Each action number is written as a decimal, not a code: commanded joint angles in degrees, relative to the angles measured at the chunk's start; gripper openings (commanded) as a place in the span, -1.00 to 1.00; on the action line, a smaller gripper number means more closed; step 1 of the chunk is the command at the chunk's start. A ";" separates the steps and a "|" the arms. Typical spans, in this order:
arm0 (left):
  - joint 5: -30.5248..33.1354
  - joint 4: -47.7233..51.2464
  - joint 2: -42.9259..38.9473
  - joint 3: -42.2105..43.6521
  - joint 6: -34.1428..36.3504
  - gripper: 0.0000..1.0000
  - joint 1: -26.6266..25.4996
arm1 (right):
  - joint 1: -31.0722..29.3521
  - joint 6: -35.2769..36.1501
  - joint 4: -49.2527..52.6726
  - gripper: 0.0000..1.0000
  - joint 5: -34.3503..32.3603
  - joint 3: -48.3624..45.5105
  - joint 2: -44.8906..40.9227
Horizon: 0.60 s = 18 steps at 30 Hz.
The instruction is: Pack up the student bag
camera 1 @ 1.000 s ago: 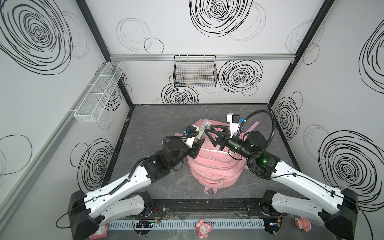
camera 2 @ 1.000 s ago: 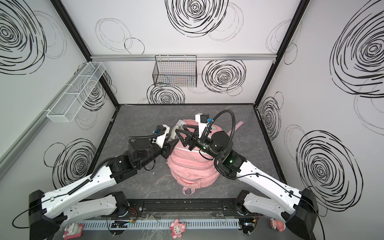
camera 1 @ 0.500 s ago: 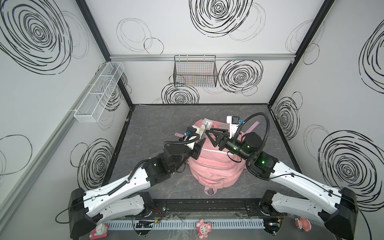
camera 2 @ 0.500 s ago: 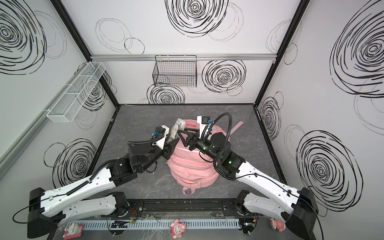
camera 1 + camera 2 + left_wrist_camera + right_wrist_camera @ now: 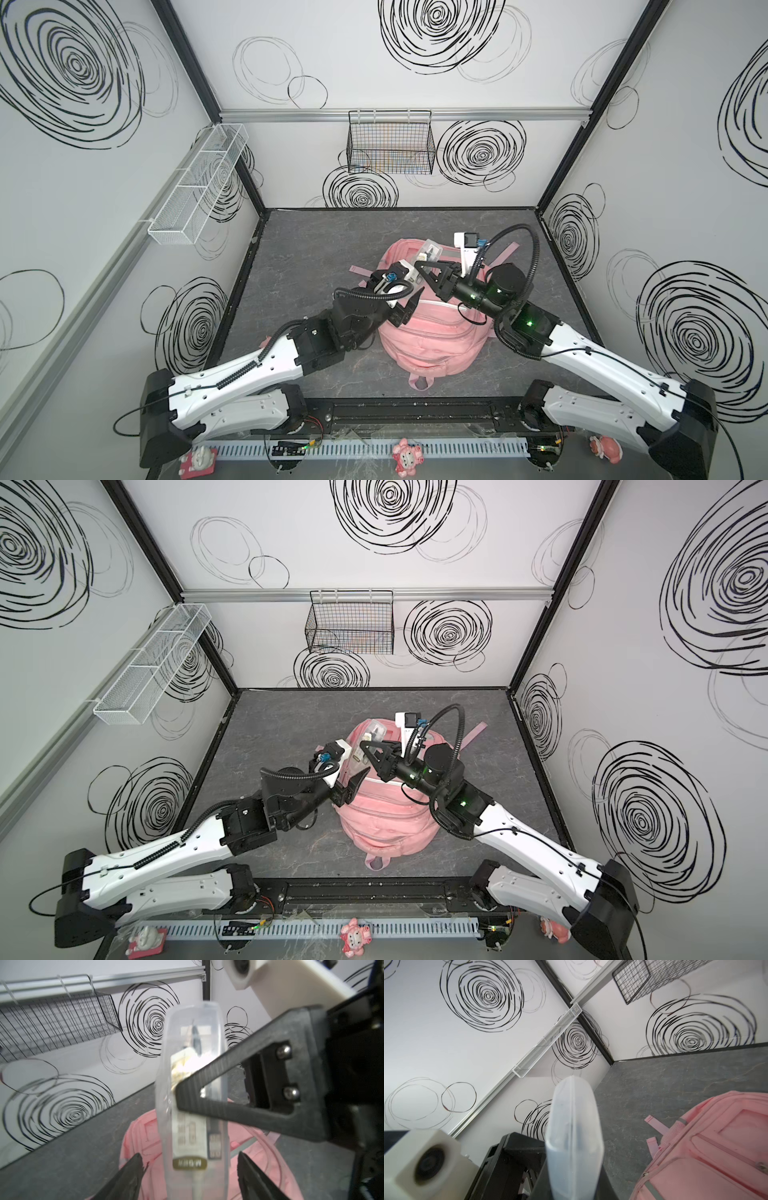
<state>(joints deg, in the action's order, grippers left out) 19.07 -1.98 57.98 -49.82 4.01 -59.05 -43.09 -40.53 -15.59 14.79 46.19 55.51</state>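
The student bag (image 5: 432, 336) (image 5: 386, 816) is a pink backpack lying flat in the middle of the grey table, also seen in the wrist views (image 5: 137, 1136) (image 5: 716, 1147). A clear plastic case (image 5: 428, 251) (image 5: 370, 739) with stationery inside hangs above the bag's far end. My right gripper (image 5: 422, 266) (image 5: 573, 1188) is shut on the case (image 5: 573, 1126). My left gripper (image 5: 409, 305) (image 5: 189, 1156) stands open just below it, its fingers (image 5: 133, 1167) apart from the case's (image 5: 193, 1136) sides.
A black wire basket (image 5: 390, 147) hangs on the back wall. A white mesh tray (image 5: 199, 187) is fixed to the left wall. Pink straps (image 5: 361, 270) trail from the bag. Small pink toy figures (image 5: 405, 455) sit at the front edge.
My left gripper has opened and let go of the clear case. The right gripper has shut on it. Both grippers have stayed nearly in place.
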 commanded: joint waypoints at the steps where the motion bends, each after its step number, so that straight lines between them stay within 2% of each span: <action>1: -5.49 4.60 -0.24 -4.20 12.13 0.70 1.54 | 5.87 1.83 6.13 -0.96 -1.13 1.06 -6.42; 4: -15.05 14.92 2.54 -8.96 20.50 0.67 5.78 | 11.71 5.77 14.72 -0.96 -3.40 1.20 -11.96; 8: -24.94 22.75 8.74 -12.23 27.45 0.61 10.77 | 18.05 10.16 21.55 -0.96 -3.34 0.60 -18.22; 14: -30.40 25.11 17.21 -13.55 33.72 0.58 11.59 | 22.10 11.74 22.91 -0.95 1.39 -0.05 -22.04; 18: -34.43 23.11 20.23 -13.36 34.15 0.51 12.62 | 22.34 12.66 22.57 -0.94 2.84 -0.39 -21.65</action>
<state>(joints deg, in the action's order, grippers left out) -9.19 21.58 77.82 -62.37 34.59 -47.53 -21.12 -29.67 6.39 15.38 46.11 33.69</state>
